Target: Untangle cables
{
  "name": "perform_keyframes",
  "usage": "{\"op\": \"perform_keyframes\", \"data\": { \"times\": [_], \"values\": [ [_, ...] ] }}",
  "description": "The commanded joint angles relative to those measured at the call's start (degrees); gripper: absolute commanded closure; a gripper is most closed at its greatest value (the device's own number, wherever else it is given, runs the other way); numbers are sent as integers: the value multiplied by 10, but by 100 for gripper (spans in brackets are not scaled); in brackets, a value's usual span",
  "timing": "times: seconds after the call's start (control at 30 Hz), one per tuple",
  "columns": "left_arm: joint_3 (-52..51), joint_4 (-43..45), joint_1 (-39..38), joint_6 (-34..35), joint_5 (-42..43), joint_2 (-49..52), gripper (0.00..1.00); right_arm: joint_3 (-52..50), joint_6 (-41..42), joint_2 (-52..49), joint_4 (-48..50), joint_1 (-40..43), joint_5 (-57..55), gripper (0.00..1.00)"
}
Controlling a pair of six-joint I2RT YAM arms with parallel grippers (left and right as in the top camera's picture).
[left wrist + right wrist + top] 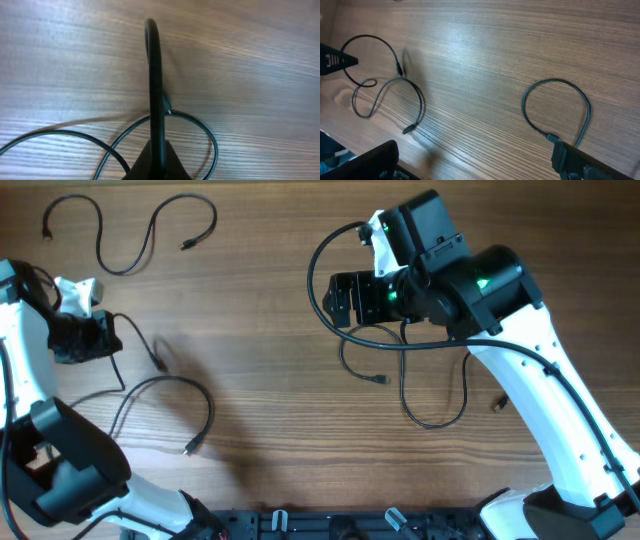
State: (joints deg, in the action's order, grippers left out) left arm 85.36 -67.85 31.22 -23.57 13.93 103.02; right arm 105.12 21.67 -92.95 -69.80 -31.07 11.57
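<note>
**Cables (pixel 180 378) spread over a wooden worktop (pixel 270 300), left gripper (pixel 85 338) clenched on one**

Overhead: brown wood grain fills the frame, with a black rail (pixel 330 525) along the near edge. A wavy cable (pixel 118 272) lies loose in the far left corner, well apart from both arms. The left gripper sits at the left edge, closed over a second cable (pixel 140 345). This one runs out to a small plug and also curls into a loop toward the near edge. The right gripper (pixel 338 298) hovers over the middle of the worktop. A third cable (pixel 435 426) loops on the wood below it, beside the white right arm (pixel 540 380).

Left wrist: the grain is pale and glossy here. The gripper narrows to a dark wedge at the bottom edge, shut on a cable that rises as a thick, blurred arch close to the lens. Thinner strands curve flat on the wood behind it.

Right wrist: the fingers (pixel 575 160) stand wide apart at the two lower corners, so this gripper is released. A round loop (pixel 555 80) of cable lies just beside the right-hand finger, its plug end close to it. At the far left are the other gripper's tip and more coils on the wood
</note>
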Motion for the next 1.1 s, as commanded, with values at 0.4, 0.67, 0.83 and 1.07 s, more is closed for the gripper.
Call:
{"op": "perform_keyframes", "data": {
  "times": [0.4, 0.67, 0.83, 1.07],
  "values": [
    [12, 49, 2, 95, 191, -17, 0, 2, -21, -5, 1, 1, 5, 0],
    [11, 0, 15, 243, 153, -26, 0, 2, -21, -5, 5, 1, 5, 0],
    [11, 29, 115, 536, -110, -26, 0, 2, -21, -5, -6, 1, 5, 1],
    [1, 33, 259, 625, -150, -25, 0, 2, -21, -5, 7, 1, 5, 0]
  ]
}}
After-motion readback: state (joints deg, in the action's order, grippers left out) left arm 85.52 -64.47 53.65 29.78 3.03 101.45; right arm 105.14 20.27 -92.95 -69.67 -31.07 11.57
